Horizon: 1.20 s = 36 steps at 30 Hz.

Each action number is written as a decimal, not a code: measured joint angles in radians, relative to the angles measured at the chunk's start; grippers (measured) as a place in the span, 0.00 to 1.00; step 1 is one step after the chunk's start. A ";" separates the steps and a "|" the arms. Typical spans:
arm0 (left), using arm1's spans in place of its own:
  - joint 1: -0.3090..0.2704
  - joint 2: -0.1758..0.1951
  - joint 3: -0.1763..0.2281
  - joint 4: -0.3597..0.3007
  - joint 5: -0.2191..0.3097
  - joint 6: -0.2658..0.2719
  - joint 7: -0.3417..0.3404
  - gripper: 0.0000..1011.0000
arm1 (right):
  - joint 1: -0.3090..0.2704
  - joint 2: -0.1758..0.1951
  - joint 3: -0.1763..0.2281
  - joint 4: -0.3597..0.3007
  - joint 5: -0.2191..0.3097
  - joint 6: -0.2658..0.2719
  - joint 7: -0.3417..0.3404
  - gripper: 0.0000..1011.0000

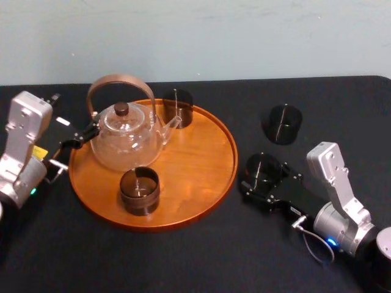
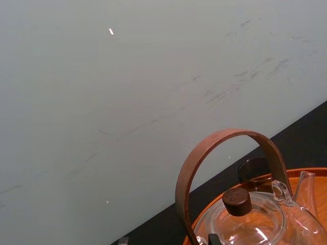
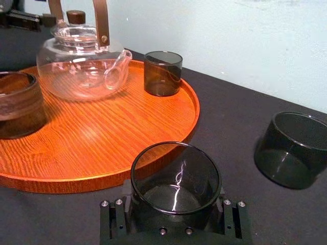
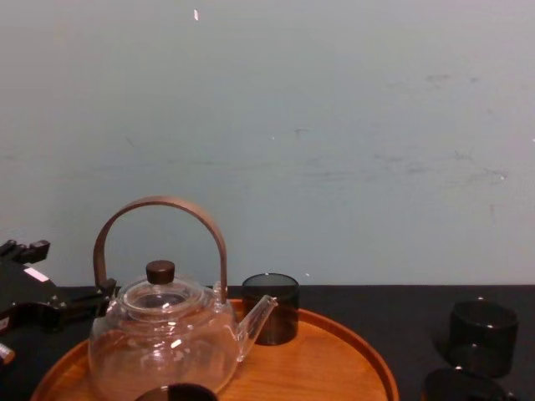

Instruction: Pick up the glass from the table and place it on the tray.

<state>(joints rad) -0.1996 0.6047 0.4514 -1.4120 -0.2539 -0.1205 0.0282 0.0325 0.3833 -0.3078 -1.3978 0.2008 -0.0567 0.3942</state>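
A dark smoked glass (image 1: pixel 264 168) stands on the black table (image 1: pixel 183 256) just right of the round orange-brown tray (image 1: pixel 198 168). My right gripper (image 1: pixel 266 178) is shut on the glass, one finger on each side of it. In the right wrist view the glass (image 3: pixel 176 176) sits between the fingers, a short way from the tray's rim (image 3: pixel 153 166). The chest view shows the glass's rim (image 4: pixel 460 386) at the lower right. My left gripper (image 1: pixel 78 139) hovers open at the tray's left edge, beside the teapot.
On the tray stand a glass teapot (image 1: pixel 125 137) with a brown hoop handle, a dark glass (image 1: pixel 177 108) at the back and a brown cup (image 1: pixel 139 190) at the front. Another dark glass (image 1: pixel 282 124) stands on the table behind the held one.
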 joint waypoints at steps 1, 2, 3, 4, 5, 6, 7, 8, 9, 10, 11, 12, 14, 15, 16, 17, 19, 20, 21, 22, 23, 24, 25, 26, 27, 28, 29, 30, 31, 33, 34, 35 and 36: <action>0.000 0.000 0.000 0.000 0.000 0.000 0.000 1.00 | 0.000 0.001 0.001 0.001 0.007 -0.001 0.007 0.90; 0.000 0.000 0.000 0.000 0.000 0.000 0.000 1.00 | 0.000 0.002 0.002 0.001 0.011 -0.001 0.010 0.90; 0.000 0.000 0.000 0.000 0.000 0.000 0.000 1.00 | 0.000 0.003 0.002 0.000 0.014 -0.001 0.013 0.90; 0.000 0.000 0.000 0.000 0.000 0.000 0.000 1.00 | -0.001 0.004 0.002 -0.002 0.017 0.000 0.016 0.90; 0.000 0.000 0.000 0.000 0.000 0.000 0.000 1.00 | -0.001 0.007 0.003 -0.007 0.023 0.004 0.020 0.90; 0.000 0.000 0.000 0.000 0.000 0.000 0.000 1.00 | -0.002 0.008 0.003 -0.012 0.025 0.006 0.022 0.90; 0.000 0.000 0.000 0.000 0.000 0.000 0.000 1.00 | -0.004 0.012 0.003 -0.025 0.028 0.011 0.025 0.90; 0.000 0.000 0.000 0.000 0.000 0.000 0.000 1.00 | -0.005 0.015 0.003 -0.032 0.030 0.014 0.026 0.90; 0.000 0.000 0.000 0.000 0.000 0.000 0.000 1.00 | -0.006 0.017 0.003 -0.039 0.031 0.017 0.026 0.90; 0.000 0.000 0.000 0.000 0.000 0.000 0.000 1.00 | -0.007 0.022 0.003 -0.056 0.032 0.023 0.026 0.90; 0.000 0.000 0.000 0.000 0.000 0.000 0.000 1.00 | -0.008 0.024 0.002 -0.064 0.033 0.027 0.027 0.90; 0.000 0.000 0.000 0.000 0.000 0.000 0.000 1.00 | -0.008 0.026 0.002 -0.073 0.033 0.030 0.027 0.90; 0.000 0.000 0.000 0.000 0.000 0.000 0.000 1.00 | -0.009 0.033 -0.001 -0.098 0.033 0.042 0.027 0.90; 0.000 0.000 0.000 0.000 0.000 0.000 0.000 1.00 | -0.009 0.035 -0.003 -0.106 0.033 0.045 0.026 0.90; 0.000 0.000 0.000 0.000 0.000 0.000 0.000 1.00 | -0.009 0.036 -0.004 -0.111 0.032 0.049 0.026 0.90; 0.000 0.000 0.000 0.000 0.000 0.000 0.000 1.00 | -0.008 0.038 -0.006 -0.118 0.032 0.052 0.026 0.90; 0.000 0.000 0.000 0.000 0.000 0.000 0.000 1.00 | -0.004 0.041 -0.012 -0.134 0.030 0.062 0.026 0.90; 0.000 0.000 0.000 0.000 0.000 0.000 0.000 1.00 | -0.002 0.042 -0.015 -0.139 0.029 0.065 0.026 0.90; 0.000 0.000 0.000 0.000 0.000 0.000 0.000 1.00 | 0.001 0.042 -0.018 -0.144 0.028 0.068 0.026 0.90; 0.000 0.000 0.000 0.000 0.000 0.000 0.000 1.00 | 0.007 0.042 -0.024 -0.150 0.024 0.075 0.026 0.90; 0.000 0.000 0.000 0.000 0.000 0.000 0.000 1.00 | 0.007 0.042 -0.024 -0.150 0.024 0.075 0.026 0.90; 0.000 0.000 0.000 0.000 0.000 0.000 0.000 1.00 | 0.016 0.041 -0.031 -0.155 0.021 0.082 0.026 0.90; 0.000 0.000 0.000 0.000 0.000 0.000 0.000 1.00 | 0.024 0.038 -0.039 -0.159 0.017 0.089 0.026 0.90; 0.000 0.000 0.000 0.000 0.000 0.000 0.000 1.00 | 0.029 0.037 -0.043 -0.160 0.015 0.092 0.026 0.90; 0.000 0.000 0.000 0.000 0.000 0.000 0.000 1.00 | 0.032 0.036 -0.047 -0.161 0.013 0.093 0.026 0.90; 0.000 0.000 0.000 0.000 0.000 0.000 0.000 1.00 | 0.042 0.032 -0.056 -0.161 0.009 0.099 0.026 0.90; 0.000 0.000 0.000 0.000 0.000 0.000 0.000 1.00 | 0.047 0.030 -0.060 -0.161 0.008 0.101 0.026 0.90; 0.000 0.000 0.000 0.000 0.000 0.000 0.000 1.00 | 0.052 0.027 -0.065 -0.160 0.006 0.103 0.026 0.90; 0.000 0.000 0.000 0.000 0.000 0.000 0.000 1.00 | 0.060 0.023 -0.071 -0.158 0.002 0.107 0.026 0.90; 0.000 0.000 0.000 0.000 0.000 0.000 0.000 1.00 | 0.070 0.017 -0.078 -0.153 -0.001 0.111 0.026 0.90; 0.000 0.000 0.000 0.000 0.000 0.000 0.000 1.00 | 0.080 0.010 -0.086 -0.147 -0.003 0.115 0.026 0.90; 0.000 0.000 0.000 0.000 0.000 0.000 0.000 1.00 | 0.086 0.006 -0.090 -0.144 -0.004 0.116 0.026 0.90; 0.000 0.000 0.000 0.000 0.000 0.000 0.000 1.00 | 0.091 0.002 -0.094 -0.140 -0.005 0.117 0.026 0.90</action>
<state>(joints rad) -0.1995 0.6047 0.4514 -1.4120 -0.2539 -0.1205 0.0283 0.1232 0.3857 -0.4016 -1.5376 0.1957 0.0605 0.4199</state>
